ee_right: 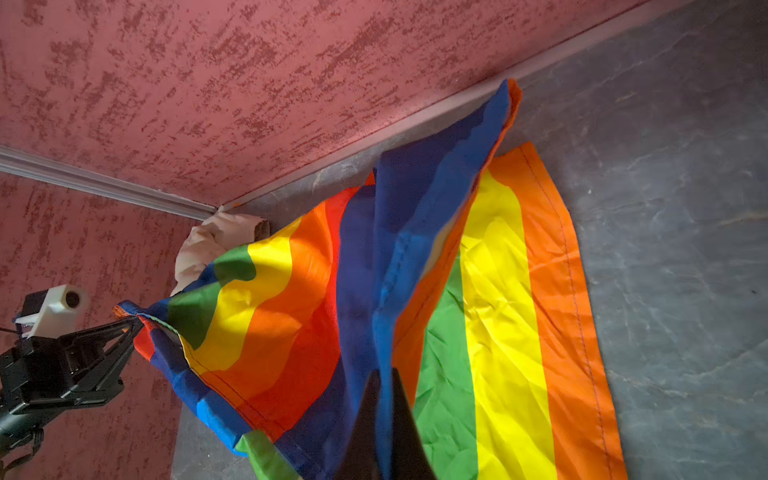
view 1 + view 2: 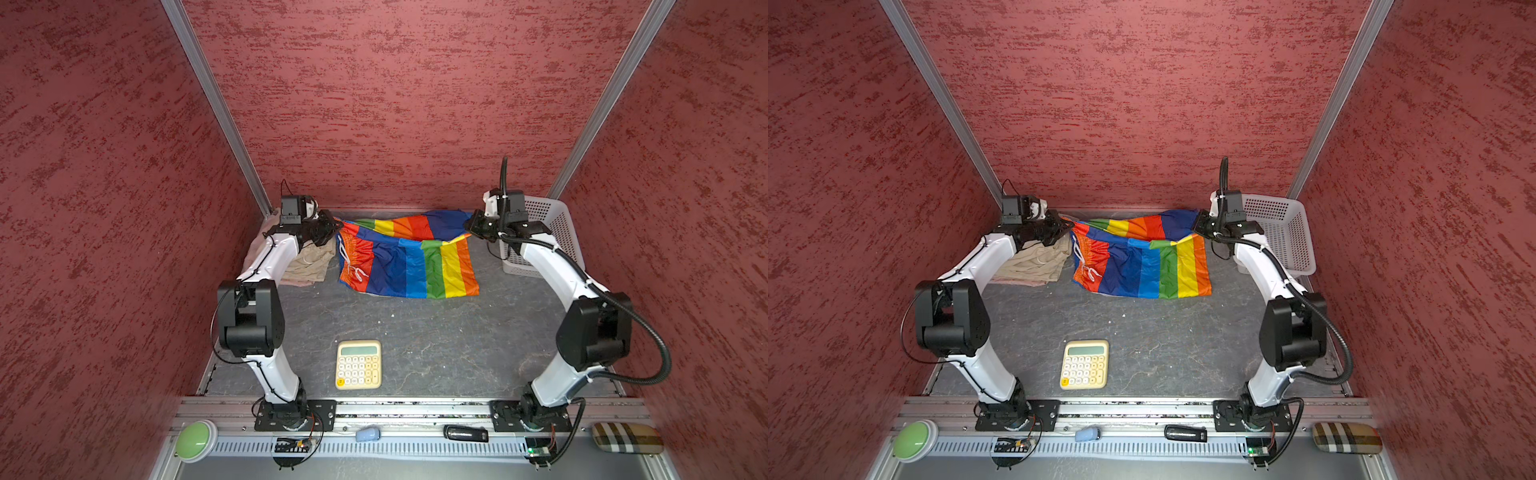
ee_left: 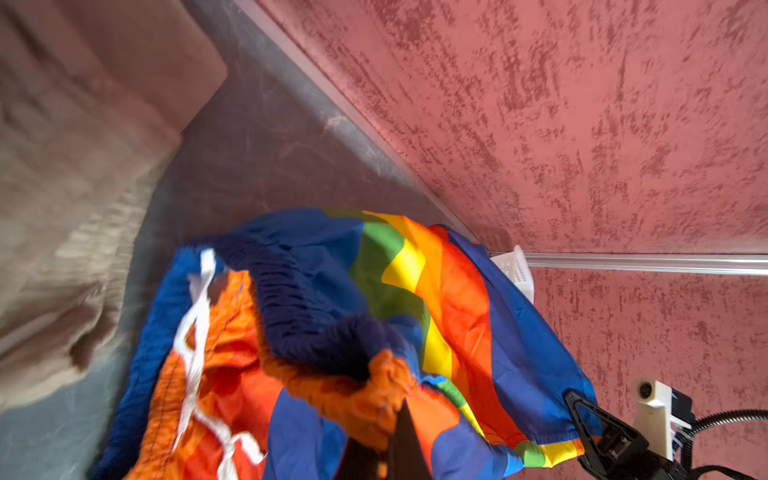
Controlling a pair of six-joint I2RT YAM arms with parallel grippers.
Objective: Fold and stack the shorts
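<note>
Shiny rainbow shorts [image 2: 409, 266] hang stretched between my two sets of fingers. My left fingers [image 3: 402, 434] are pinched tight on the gathered orange-and-navy waistband, with the white drawstring [image 3: 195, 332] dangling just beside them. My right fingers [image 1: 402, 419] are clamped on a blue edge of the leg. Between them the top layer sags, lifted off the counter [image 2: 415, 332]; the striped lower layer lies flat on it. Tan shorts [image 2: 309, 266] lie just beside my left fingers.

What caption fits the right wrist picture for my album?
Right hand and left hand hold up the rainbow shorts together.
</note>
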